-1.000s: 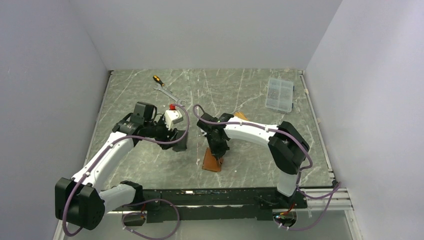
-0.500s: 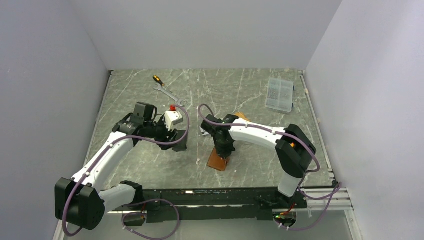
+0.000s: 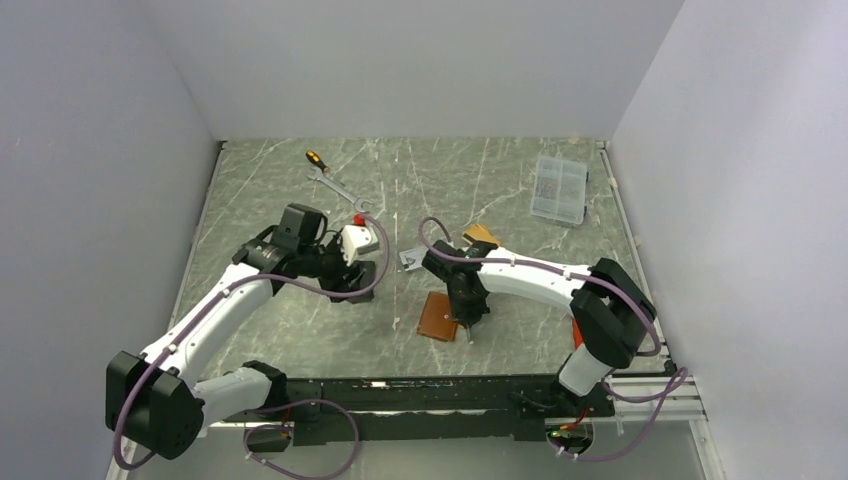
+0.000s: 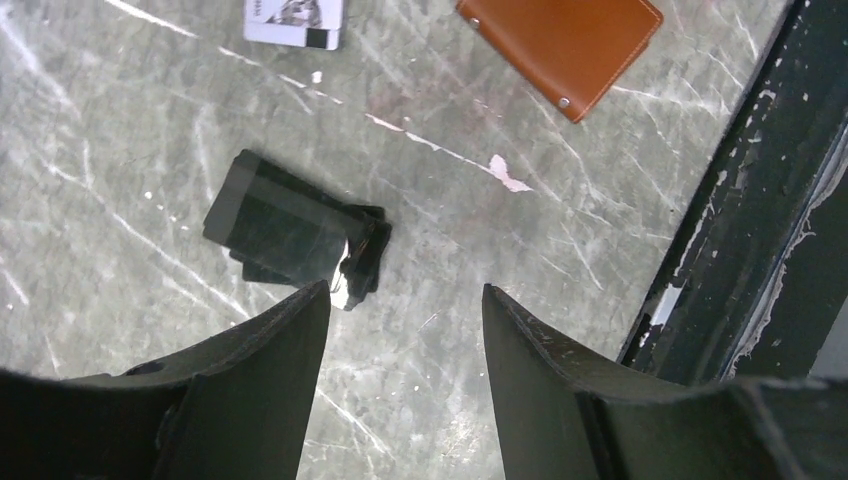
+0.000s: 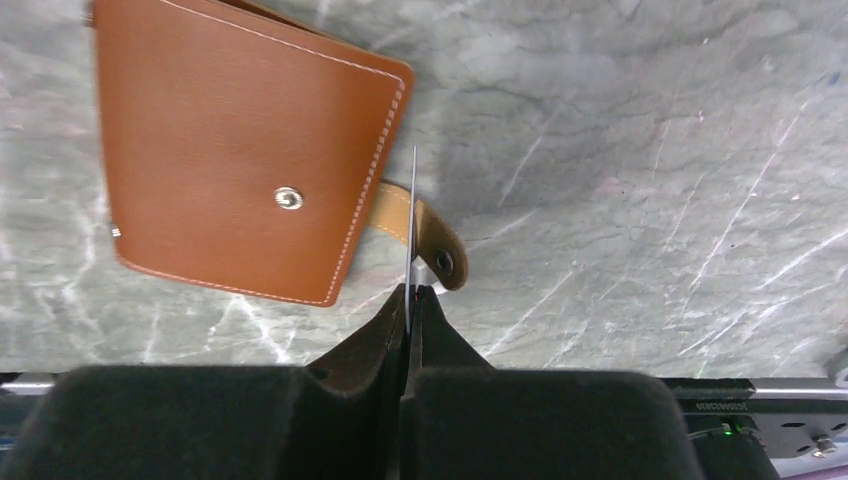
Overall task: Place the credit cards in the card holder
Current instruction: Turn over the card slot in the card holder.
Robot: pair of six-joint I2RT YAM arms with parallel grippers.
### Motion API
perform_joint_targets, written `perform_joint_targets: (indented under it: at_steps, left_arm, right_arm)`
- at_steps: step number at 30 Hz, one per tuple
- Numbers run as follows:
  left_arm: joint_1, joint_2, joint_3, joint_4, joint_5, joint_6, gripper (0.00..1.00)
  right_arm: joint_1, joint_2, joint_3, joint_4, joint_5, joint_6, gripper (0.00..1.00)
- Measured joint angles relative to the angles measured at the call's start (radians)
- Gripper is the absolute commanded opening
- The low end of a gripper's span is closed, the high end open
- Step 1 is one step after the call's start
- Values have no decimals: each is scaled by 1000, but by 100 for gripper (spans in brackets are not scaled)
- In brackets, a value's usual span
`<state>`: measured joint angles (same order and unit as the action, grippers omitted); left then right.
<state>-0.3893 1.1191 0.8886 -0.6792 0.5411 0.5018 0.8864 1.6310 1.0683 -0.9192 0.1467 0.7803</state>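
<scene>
The card holder (image 5: 240, 150), a tan-brown leather wallet, lies closed and flat with its snap strap (image 5: 425, 235) sticking out; it also shows as the card holder (image 3: 435, 317) and the card holder (image 4: 560, 45). My right gripper (image 5: 411, 295) is shut on a thin credit card (image 5: 411, 220), seen edge-on just beside the strap. A silver-grey credit card (image 3: 410, 258) and a gold credit card (image 3: 480, 234) lie on the table farther back. My left gripper (image 4: 405, 295) hangs open over bare table, with nothing between its fingers.
A black pouch (image 4: 290, 225) lies just beyond the left fingertips. A screwdriver (image 3: 315, 158) and a wrench (image 3: 340, 190) lie at the back left, and a clear plastic box (image 3: 560, 188) at the back right. The table's dark front rail (image 4: 740, 200) runs close by.
My right gripper has moved right, off the card holder, which now lies flat to its left. The left wrist has shifted slightly right.
</scene>
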Motion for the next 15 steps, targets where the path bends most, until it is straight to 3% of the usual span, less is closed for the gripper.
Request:
perform_joint_targets:
  at_steps: [7,15]
  left_arm:
    - [-189,13,5,-1,-89,-16,66]
    - [-353,112,90,-43,-207,-80,79]
  right_arm:
    - [-43,-68,-144,129,-76,18,0]
    - [-115,-193,-293,304,-185,44,0]
